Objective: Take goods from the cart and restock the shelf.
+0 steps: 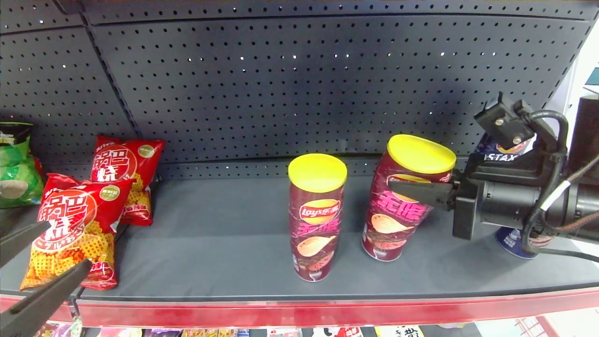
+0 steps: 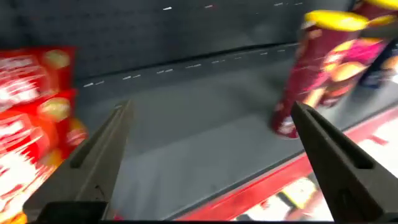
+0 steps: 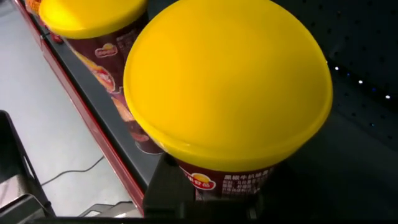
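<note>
Two maroon chip cans with yellow lids are on the grey shelf. The left can stands upright near the front edge. The right can leans to the right, and I cannot tell whether its base touches the board. My right gripper is shut on its upper part from the right. In the right wrist view this held can sits close up, with the other can beyond it. My left gripper hangs open at the shelf's front left, its fingers spread with nothing between them; the upright can stands off to the side.
Red snack bags lean at the shelf's left, with a green bag further left. A blue can stands behind my right arm. A pegboard wall closes the back. A red strip runs along the front edge.
</note>
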Available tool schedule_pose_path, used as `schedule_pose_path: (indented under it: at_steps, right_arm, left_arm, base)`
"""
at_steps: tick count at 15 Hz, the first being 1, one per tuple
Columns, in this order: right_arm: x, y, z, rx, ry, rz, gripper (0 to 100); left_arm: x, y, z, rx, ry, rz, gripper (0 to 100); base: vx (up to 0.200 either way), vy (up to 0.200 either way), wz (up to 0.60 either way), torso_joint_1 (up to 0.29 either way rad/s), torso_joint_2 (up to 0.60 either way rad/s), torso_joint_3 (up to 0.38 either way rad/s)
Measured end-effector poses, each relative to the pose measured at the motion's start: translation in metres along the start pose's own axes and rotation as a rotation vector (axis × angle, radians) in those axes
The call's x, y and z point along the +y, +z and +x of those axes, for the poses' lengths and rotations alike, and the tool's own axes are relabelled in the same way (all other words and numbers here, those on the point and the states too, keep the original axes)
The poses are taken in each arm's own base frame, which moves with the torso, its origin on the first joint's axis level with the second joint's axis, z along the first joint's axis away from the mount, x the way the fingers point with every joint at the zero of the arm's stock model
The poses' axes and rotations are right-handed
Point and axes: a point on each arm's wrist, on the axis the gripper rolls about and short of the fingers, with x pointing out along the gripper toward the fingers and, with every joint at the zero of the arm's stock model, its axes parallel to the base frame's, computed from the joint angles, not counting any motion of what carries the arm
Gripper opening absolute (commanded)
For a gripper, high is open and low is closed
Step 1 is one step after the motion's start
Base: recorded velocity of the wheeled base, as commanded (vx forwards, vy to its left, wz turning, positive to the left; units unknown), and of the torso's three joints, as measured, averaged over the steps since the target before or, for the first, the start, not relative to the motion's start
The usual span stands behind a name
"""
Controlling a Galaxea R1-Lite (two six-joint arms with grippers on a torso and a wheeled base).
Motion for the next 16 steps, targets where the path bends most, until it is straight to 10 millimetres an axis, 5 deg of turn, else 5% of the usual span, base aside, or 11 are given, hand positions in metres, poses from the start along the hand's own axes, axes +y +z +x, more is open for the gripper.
schedule_pose_path:
  at_steps: [13, 16]
  right_arm:
    - [-0.015, 0.011, 0.005, -0.028, -0.04, 0.001, 0]
    - [-0.015, 0.012, 0.007, -0.028, -0.034, 0.001, 0]
  left_arm:
    - [-0.043, -0.082, -0.068, 0.144, 0.508, -0.129, 100]
    - [-0.046, -0.084, -0.079, 0.054, 0.735, -0.037, 100]
  base:
    - [0.0, 0.0, 0.0, 0.0, 0.0, 0.0]
    - [0.0, 0.0, 0.0, 0.0, 0.0, 0.0]
